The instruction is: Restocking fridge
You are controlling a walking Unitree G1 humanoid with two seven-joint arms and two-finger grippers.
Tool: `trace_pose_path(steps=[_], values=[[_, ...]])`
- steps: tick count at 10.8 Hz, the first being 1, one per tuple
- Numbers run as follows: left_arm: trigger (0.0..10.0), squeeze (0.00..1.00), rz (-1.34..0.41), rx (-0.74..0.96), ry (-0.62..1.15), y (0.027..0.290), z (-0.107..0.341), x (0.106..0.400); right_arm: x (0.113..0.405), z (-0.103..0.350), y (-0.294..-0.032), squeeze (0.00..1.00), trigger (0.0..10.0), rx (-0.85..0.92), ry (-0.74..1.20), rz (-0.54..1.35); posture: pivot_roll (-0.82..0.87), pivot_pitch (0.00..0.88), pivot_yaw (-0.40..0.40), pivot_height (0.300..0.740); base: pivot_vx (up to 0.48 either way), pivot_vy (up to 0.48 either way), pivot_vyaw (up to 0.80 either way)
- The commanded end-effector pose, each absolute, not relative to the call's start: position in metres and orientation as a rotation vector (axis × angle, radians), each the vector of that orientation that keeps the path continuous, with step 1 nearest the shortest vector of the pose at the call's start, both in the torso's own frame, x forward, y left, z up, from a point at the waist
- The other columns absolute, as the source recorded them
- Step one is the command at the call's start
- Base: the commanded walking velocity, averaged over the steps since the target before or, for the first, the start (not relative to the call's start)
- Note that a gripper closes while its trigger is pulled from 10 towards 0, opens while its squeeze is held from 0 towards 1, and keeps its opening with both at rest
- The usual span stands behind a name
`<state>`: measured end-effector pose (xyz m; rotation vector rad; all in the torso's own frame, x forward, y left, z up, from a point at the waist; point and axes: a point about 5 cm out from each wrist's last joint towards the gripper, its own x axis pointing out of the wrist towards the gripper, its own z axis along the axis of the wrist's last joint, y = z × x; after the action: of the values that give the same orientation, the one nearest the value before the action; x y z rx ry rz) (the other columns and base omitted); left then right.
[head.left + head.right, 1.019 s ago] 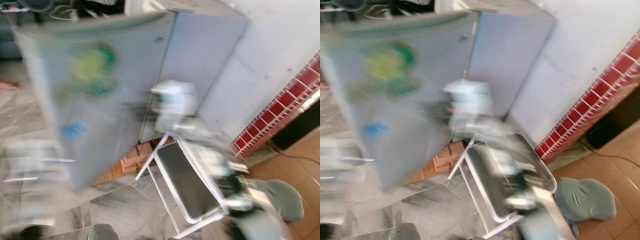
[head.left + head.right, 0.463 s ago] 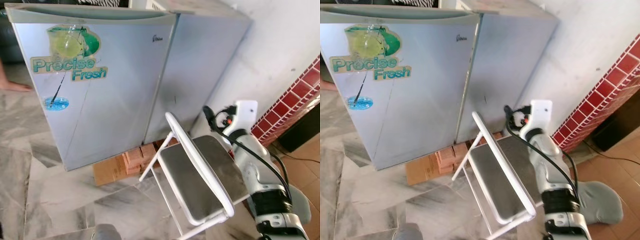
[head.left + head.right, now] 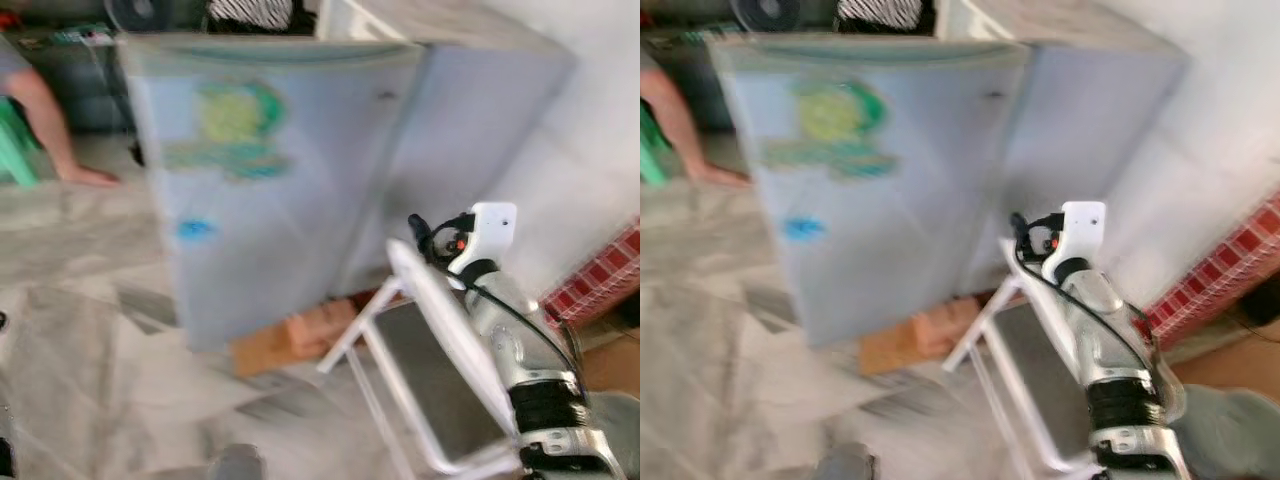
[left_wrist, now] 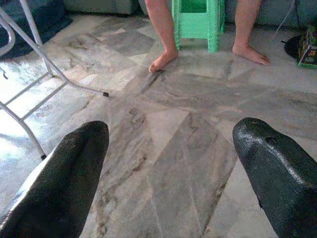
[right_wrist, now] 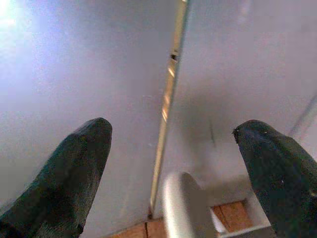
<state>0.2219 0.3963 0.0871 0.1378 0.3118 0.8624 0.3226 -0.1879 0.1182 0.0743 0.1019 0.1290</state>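
The silver fridge (image 3: pixel 290 190) stands with its door shut, blurred, a green and yellow sticker (image 3: pixel 235 125) on the door. My right arm (image 3: pixel 500 320) is raised beside it, over a white folding chair (image 3: pixel 440 380). In the right wrist view my right gripper (image 5: pixel 171 134) is open and holds nothing; it faces the seam (image 5: pixel 168 94) between the fridge door and its side, above the chair's back (image 5: pixel 185 203). My left gripper (image 4: pixel 171 131) hangs open over the marble floor (image 4: pixel 163 148), empty.
Bricks and a cardboard piece (image 3: pixel 300 335) prop the fridge. A person's leg (image 3: pixel 50 115) and a green stool (image 3: pixel 12 150) are at the far left. A white wall (image 3: pixel 590 150) and red tiles (image 3: pixel 600 285) close the right side.
The whole picture has slid right and blurred, so the camera has turned left, bringing the person's leg and green stool into view. My right arm is still raised but has shifted sideways and turned.
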Motion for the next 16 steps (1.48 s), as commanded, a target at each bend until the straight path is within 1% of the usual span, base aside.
trace_pose_path(steps=[1,5,6,7,8,9,10,11,12,13,14,15,16], values=[[10.0,0.0,0.86,0.147,0.313,0.396,0.088,0.224,0.323,0.12,-0.193,0.0,10.0,0.068,0.096,0.115,0.19,0.0,-0.124,0.74,0.0,0.48,0.0],[10.0,0.0,0.86,0.147,0.313,0.396,0.088,0.224,0.323,0.12,-0.193,0.0,10.0,0.068,0.096,0.115,0.19,0.0,-0.124,0.74,0.0,0.48,0.0],[10.0,0.0,0.866,0.139,0.3,0.399,0.086,0.225,0.322,0.118,-0.194,0.0,10.0,0.074,0.094,0.107,0.19,0.0,-0.123,0.74,0.0,0.48,-0.8],[10.0,0.0,0.754,0.071,0.305,0.38,0.065,0.229,0.305,0.112,-0.181,0.0,10.0,0.119,0.108,0.214,0.15,0.016,-0.124,0.74,0.266,0.0,0.0],[10.0,0.0,0.72,0.053,0.305,0.372,0.06,0.231,0.307,0.112,-0.174,0.0,10.0,0.119,0.111,0.237,0.15,0.015,-0.121,0.74,0.0,0.0,0.0],[10.0,0.0,0.722,0.038,0.321,0.366,0.055,0.23,0.312,0.113,-0.168,0.0,10.0,0.118,0.116,0.243,0.16,0.012,-0.118,0.74,0.0,0.0,0.0],[10.0,0.0,0.672,0.014,0.355,0.347,0.042,0.231,0.32,0.113,-0.155,0.0,10.0,0.109,0.131,0.268,0.16,0.01,-0.115,0.74,0.0,0.0,0.0],[10.0,0.0,0.578,-0.005,0.369,0.319,0.028,0.234,0.326,0.111,-0.133,0.0,10.0,0.106,0.18,0.351,0.17,0.009,-0.112,0.74,0.0,0.0,0.0],[10.0,0.0,0.493,-0.044,0.383,0.287,0.016,0.238,0.335,0.111,-0.102,0.0,10.0,0.108,0.205,0.411,0.17,0.007,-0.111,0.74,0.0,0.0,0.0],[10.0,0.0,0.428,-0.056,0.379,0.265,0.013,0.242,0.341,0.113,-0.07,0.0,10.0,0.115,0.269,0.457,0.19,0.004,-0.117,0.74,0.0,0.0,0.0],[10.0,0.0,0.355,-0.036,0.383,0.247,0.014,0.246,0.288,0.161,0.004,0.0,10.0,0.444,0.29,1.185,0.2,0.003,-0.124,0.74,0.0,0.0,0.0],[10.0,0.0,0.349,-0.046,0.361,0.243,0.018,0.249,0.266,0.172,-0.003,0.0,10.0,0.366,0.246,1.37,0.2,0.0,-0.135,0.74,0.0,0.0,0.0],[10.0,0.0,0.337,-0.06,0.344,0.243,0.021,0.25,0.275,0.152,-0.019,0.0,10.0,0.271,0.283,1.255,0.2,0.0,-0.132,0.74,0.0,0.0,0.0]])
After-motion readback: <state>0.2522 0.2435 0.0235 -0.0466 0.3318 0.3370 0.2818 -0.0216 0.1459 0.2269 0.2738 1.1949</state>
